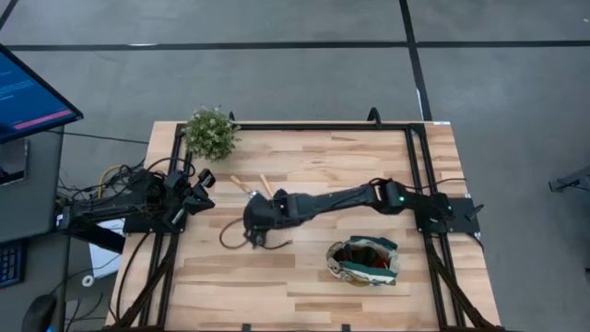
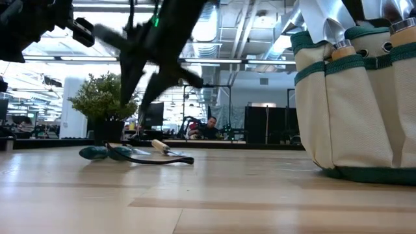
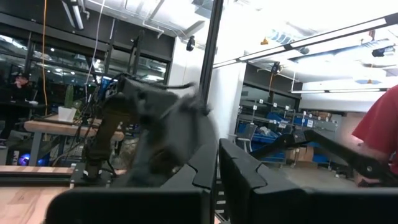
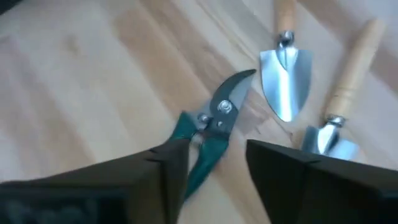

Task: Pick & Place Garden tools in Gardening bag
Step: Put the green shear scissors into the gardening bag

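Starting at the left of the table, the left gripper (image 1: 201,178) is parked near the left edge just in front of the potted plant (image 1: 211,132), and its fingers look pressed together in its wrist view, so that arm is just waiting. The action is mid-table: the right gripper (image 4: 214,163) hangs above the pruning shears (image 4: 211,134) with its fingers spread apart and nothing between them, the green handles running down into the gap while the blade end points away toward the trowel (image 4: 285,74). What I'd worry about: the shears lie slanted across the gap instead of square to it, so if the fingers close as-is they could catch only 1 handle and the tool would pivot or skid across the wood. A 2nd wooden-handled tool (image 4: 343,106) sits just beside the trowel, and both are near enough to the blade that a sloppy descent could knock them. There's also a dark loop (image 1: 232,238) curling off the shears in the high view, which might snag on the lift. Over to the right and nearer the front edge, the gardening bag (image 1: 365,262) stands well apart from the shears, already holding some tools, so the carry crosses open table and a loose grip could drop it short.
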Available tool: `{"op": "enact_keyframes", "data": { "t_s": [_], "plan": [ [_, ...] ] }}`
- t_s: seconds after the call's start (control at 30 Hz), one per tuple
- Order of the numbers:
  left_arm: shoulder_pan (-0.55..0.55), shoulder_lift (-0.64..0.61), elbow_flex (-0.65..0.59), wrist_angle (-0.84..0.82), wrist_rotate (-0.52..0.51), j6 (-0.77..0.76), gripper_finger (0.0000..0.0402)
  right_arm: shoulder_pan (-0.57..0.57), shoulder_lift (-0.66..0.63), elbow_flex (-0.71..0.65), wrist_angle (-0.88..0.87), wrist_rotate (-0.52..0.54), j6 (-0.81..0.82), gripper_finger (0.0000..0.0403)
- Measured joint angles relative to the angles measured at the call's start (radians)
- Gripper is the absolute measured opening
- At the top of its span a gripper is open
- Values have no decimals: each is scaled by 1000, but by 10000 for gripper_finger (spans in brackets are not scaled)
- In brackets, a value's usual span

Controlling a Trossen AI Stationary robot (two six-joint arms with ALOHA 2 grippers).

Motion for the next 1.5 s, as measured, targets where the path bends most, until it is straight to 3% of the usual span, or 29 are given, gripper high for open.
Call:
{"op": "enact_keyframes", "data": {
  "t_s": [0.2, 0.47, 0.67, 0.9, 1.0, 1.13, 1.4, 1.5],
  "plan": [
    [0, 0, 0, 0, 0, 0, 17, -27, 82, -4, 66, -50, 104, 223],
    [0, 0, 0, 0, 0, 0, 17, -37, 84, -2, 74, 30, 79, 206],
    [0, 0, 0, 0, 0, 0, 17, -57, 110, -5, 87, -46, 71, 196],
    [0, 0, 0, 0, 0, 0, 17, -60, 142, -1, 115, -139, 112, 235],
    [0, 0, 0, 0, 0, 0, 17, -54, 143, -1, 109, -116, 118, 236],
    [0, 0, 0, 0, 0, 0, 17, -52, 138, -2, 81, -105, 93, 195],
    [0, 0, 0, 0, 0, 0, 17, -45, 141, -1, 56, -218, 72, 42],
    [0, 0, 0, 0, 0, 0, 17, -37, 140, -1, 48, -220, 67, 33]
  ]
}}
